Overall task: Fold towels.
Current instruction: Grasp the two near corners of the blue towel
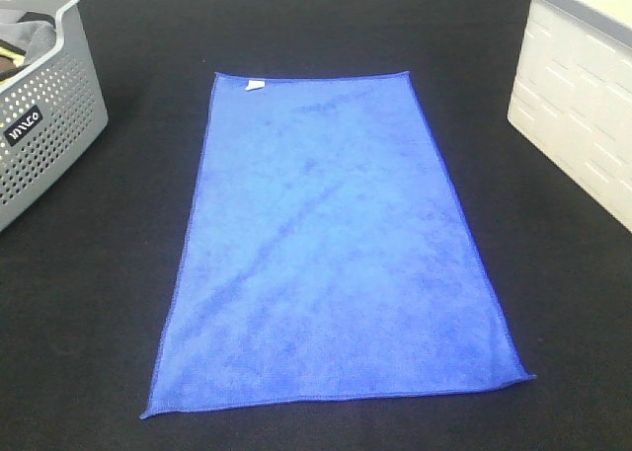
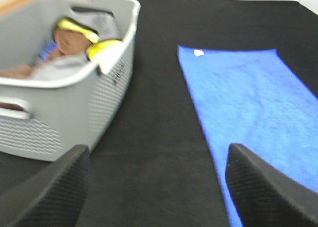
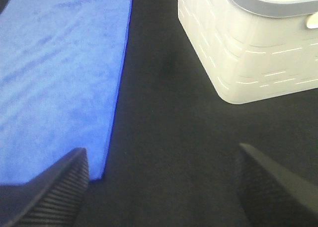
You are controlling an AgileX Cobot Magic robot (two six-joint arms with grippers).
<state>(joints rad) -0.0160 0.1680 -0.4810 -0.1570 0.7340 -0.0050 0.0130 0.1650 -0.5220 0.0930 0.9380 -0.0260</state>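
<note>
Black mat (image 1: 94, 323), flat towel (image 1: 331, 244), claws (image 2: 157, 148) (image 3: 161, 148) wide

the only lettering stands on a small black label (image 1: 22, 123) on the perforated side wall of the grey basket (image 1: 59, 106), at the far left corner of the counter (image 1: 109, 293). it carries slanted white capitals, roughly "myxco". the closing "co" is clear, the first letters less so. in the left wrist view the same label (image 2: 118, 77) is a dark blur, unreadable. the white tag (image 1: 255, 84) at the far left corner of the towel (image 1: 336, 244) is too small to show any print.
</note>
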